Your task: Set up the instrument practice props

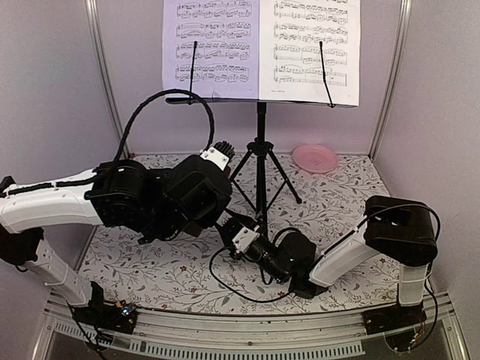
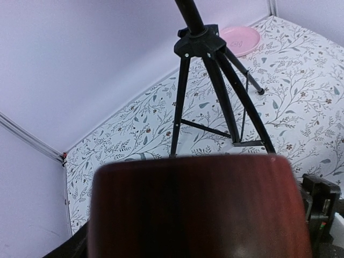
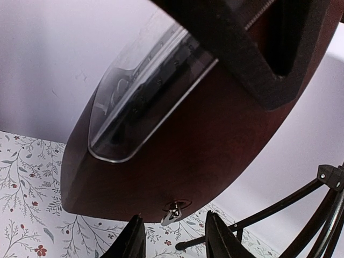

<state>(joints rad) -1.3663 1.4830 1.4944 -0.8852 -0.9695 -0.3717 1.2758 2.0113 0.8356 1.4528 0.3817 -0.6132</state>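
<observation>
Left fingers (image 3: 252,59) are clamped on the metronome (image 3: 215,150). You can see one dark pad pressed into its side from the right wrist cam, and the thing is hanging in the air above the surface (image 1: 150,262), high up and just in front of the stand (image 1: 261,165) legs.

Right fingers (image 3: 131,242) are spread apart with nothing in them. They sit right under the metronome's bottom edge, and the little metal key (image 3: 172,214) is roughly in the gap between the tips. I can't tell if they're touching it yet, but it looks like not quite.

The stand is already up with both sheets (image 1: 217,45) on the desk, so my read is the metronome is the last prop to sort out. It looks like either a wind-up or a handover between the arms.

For the next move, I'd guess the right side has to creep up a bit, centre on that key and pinch it squarely. It's a tiny target, so it'd be easy to slip off or shove the metronome crooked in the left grip. After that it needs setting down upright near the stand, not on the pink plate (image 1: 315,157) at the back.
</observation>
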